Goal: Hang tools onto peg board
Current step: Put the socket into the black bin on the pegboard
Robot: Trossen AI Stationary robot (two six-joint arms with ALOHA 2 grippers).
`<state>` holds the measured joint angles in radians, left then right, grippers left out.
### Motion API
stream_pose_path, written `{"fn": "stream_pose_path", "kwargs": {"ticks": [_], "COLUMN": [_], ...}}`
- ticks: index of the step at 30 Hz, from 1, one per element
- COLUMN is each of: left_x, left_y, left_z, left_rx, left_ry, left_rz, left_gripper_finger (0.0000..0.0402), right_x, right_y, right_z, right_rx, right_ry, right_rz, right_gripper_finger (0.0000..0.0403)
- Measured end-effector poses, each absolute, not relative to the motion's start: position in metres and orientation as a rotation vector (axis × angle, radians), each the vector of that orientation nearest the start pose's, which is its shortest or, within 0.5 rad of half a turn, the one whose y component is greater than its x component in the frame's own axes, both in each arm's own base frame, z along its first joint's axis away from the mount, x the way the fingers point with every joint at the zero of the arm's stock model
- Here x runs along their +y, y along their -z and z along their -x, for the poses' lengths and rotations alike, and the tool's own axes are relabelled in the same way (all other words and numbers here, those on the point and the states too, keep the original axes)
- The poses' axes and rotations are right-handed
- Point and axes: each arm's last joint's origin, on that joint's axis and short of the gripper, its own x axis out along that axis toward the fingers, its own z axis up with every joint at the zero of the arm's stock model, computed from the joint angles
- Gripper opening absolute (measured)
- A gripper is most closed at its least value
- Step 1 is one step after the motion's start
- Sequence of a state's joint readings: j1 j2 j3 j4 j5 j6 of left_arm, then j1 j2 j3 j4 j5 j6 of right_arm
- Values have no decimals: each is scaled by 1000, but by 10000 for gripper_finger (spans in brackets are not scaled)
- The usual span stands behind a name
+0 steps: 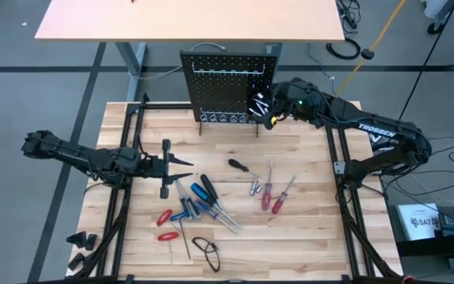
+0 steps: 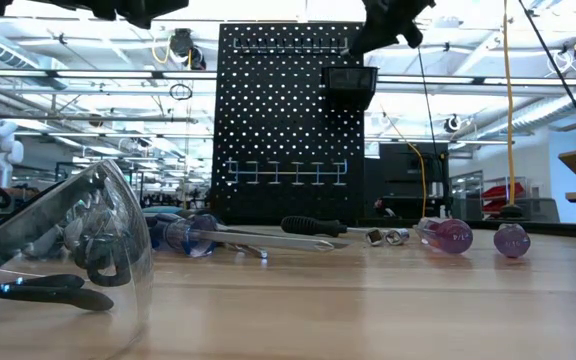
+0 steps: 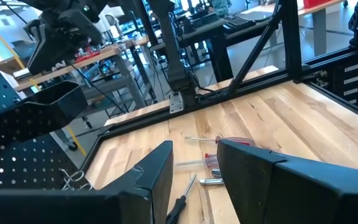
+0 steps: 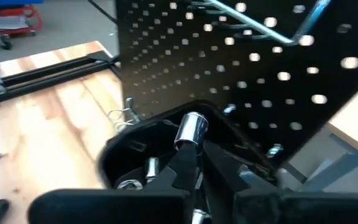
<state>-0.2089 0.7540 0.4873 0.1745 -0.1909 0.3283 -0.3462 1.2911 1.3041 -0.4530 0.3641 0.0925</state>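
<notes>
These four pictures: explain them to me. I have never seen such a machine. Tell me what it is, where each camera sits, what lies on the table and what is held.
It is a robot with two dark arms at a wooden table, each ending in a two-finger gripper. One camera looks straight down, one sits at table-top height, and one rides on each wrist.

At the table's far edge stands a black peg board with a small bin. The right gripper is at that bin, pinching a silver bit over it; other bits already lie inside.

The left gripper waits over the table, fingers apart, holding nothing.

On the table lie screwdrivers, red-handled tools and safety glasses.
</notes>
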Motion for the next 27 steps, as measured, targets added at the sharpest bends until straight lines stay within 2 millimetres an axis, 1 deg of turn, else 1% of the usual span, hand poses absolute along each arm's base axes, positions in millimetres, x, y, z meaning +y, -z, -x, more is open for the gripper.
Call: {"fn": "stream_pose_path", "kwargs": {"ticks": [9, 14, 17, 22, 27], "left_x": [-31, -31, -31, -31, -32], "left_y": [-269, -269, -268, -267, -263], "left_z": [-173, -173, -173, -174, -178], "left_rx": [87, 87, 88, 95, 123], "left_ry": [32, 32, 39, 41, 46], "left_rz": [-346, -343, -340, -341, -347], "left_gripper_finger": [134, 134, 134, 134, 134], "right_x": [-104, -100, -90, -67, -37], "right_y": [-380, -382, -384, -384, -374], "right_z": [-257, -255, -254, -254, -258], "right_rx": [417, 414, 422, 439, 530], "right_ry": [728, 704, 669, 592, 491], "right_rz": [-78, -82, -77, -81, -129], "right_gripper_finger": [95, 124, 131, 131, 131]}}
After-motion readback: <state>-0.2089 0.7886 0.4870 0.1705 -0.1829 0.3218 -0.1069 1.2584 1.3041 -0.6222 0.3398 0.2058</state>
